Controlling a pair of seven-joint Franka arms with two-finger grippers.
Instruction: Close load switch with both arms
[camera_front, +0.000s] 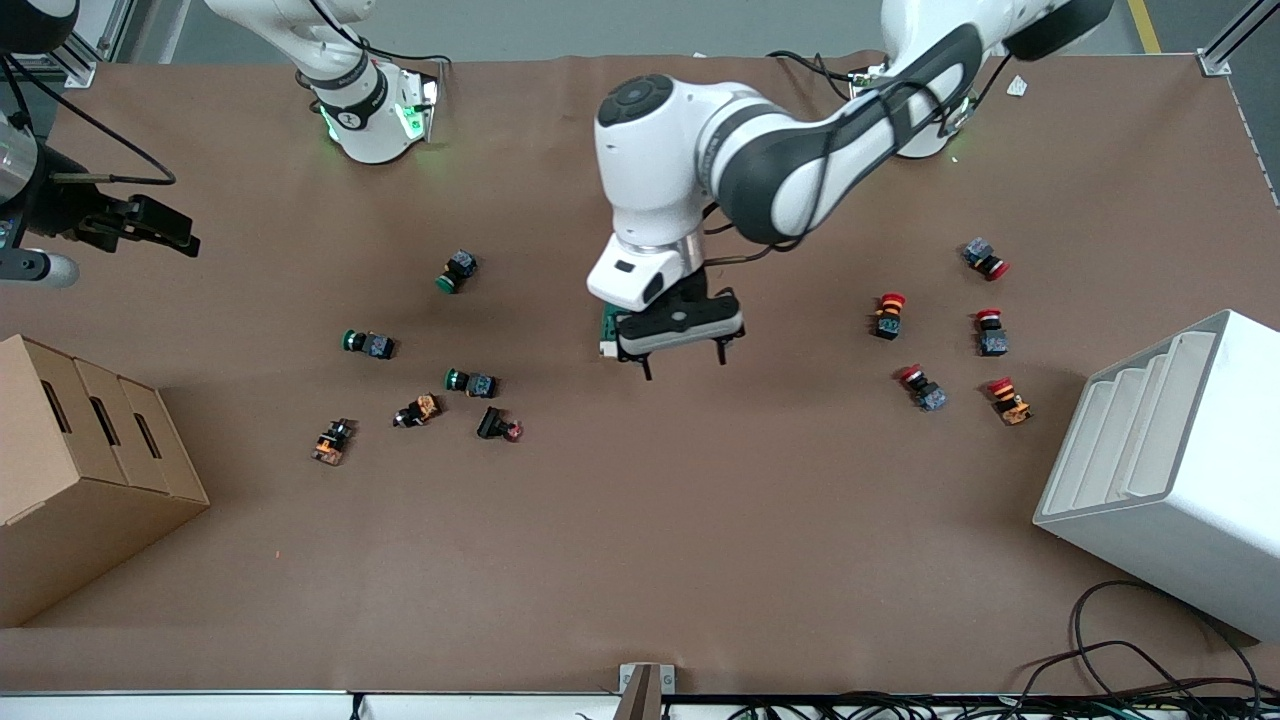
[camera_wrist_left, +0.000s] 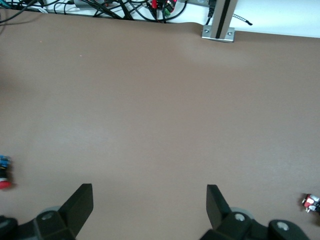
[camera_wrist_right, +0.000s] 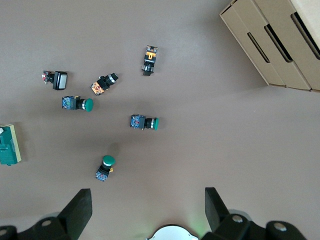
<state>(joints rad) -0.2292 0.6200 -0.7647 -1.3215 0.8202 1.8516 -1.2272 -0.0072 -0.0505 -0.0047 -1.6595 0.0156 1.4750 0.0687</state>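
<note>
The load switch, a dark green block with a white end, lies mid-table, partly hidden under the left hand. It also shows in the right wrist view. My left gripper is open and empty, well above bare table just beside the switch, toward the left arm's end. The left wrist view shows its open fingers over bare table; the switch is out of that view. My right gripper is open and empty, held high at the right arm's end of the table, fingers spread.
Green-capped pushbuttons and others lie scattered toward the right arm's end. Red-capped ones lie toward the left arm's end. A cardboard box and a white stepped rack stand at the table's ends.
</note>
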